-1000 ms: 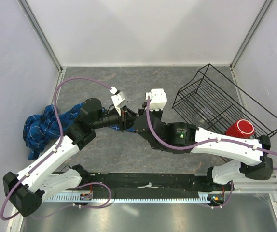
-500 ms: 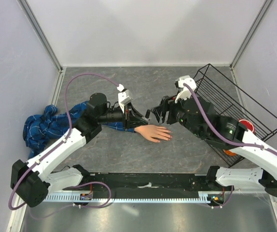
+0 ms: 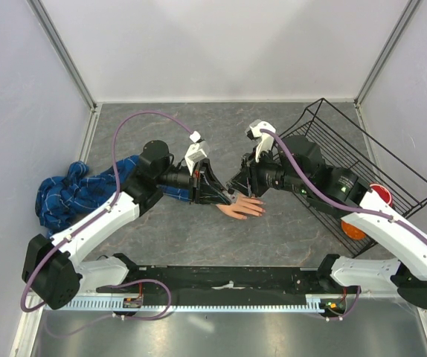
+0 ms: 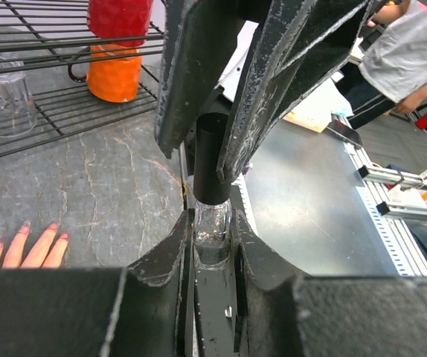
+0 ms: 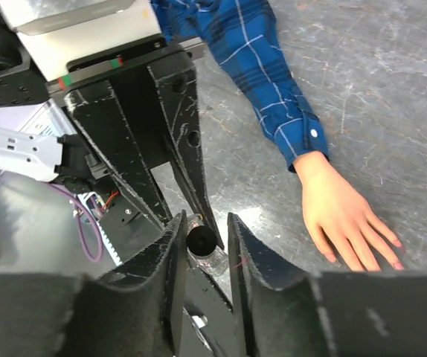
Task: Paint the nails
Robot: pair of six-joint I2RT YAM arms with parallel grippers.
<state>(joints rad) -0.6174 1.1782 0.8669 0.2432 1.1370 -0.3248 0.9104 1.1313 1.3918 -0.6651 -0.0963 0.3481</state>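
My left gripper [image 4: 212, 223] is shut on a small clear glass bottle [image 4: 212, 232] with a tall black cap [image 4: 212, 167], high above the mannequin hand's wrist [image 3: 227, 195]. My right gripper [image 5: 202, 232] faces it from the right [image 3: 236, 186], open. The black cap [image 5: 202, 239] sits between its fingers [image 4: 186, 67], against the left one, with a gap to the right one. The pale mannequin hand [image 3: 245, 207] lies flat on the table, fingers pointing right. Its nails [image 5: 396, 263] look pink, also in the left wrist view [image 4: 24, 224]. The blue plaid sleeve [image 5: 262, 82] runs off to the left.
A black wire basket [image 3: 351, 160] lies tipped at the right, with a red cup [image 3: 381, 195], an orange cup [image 3: 353, 229] and a clear cup [image 4: 1, 97] in or by it. The bunched plaid shirt [image 3: 61, 195] lies at the left wall.
The right arm had swung away to the right with its jaws wide, and has come back with narrower jaws around the bottle's cap. The left gripper carried the bottle rightward, over the hand's wrist.
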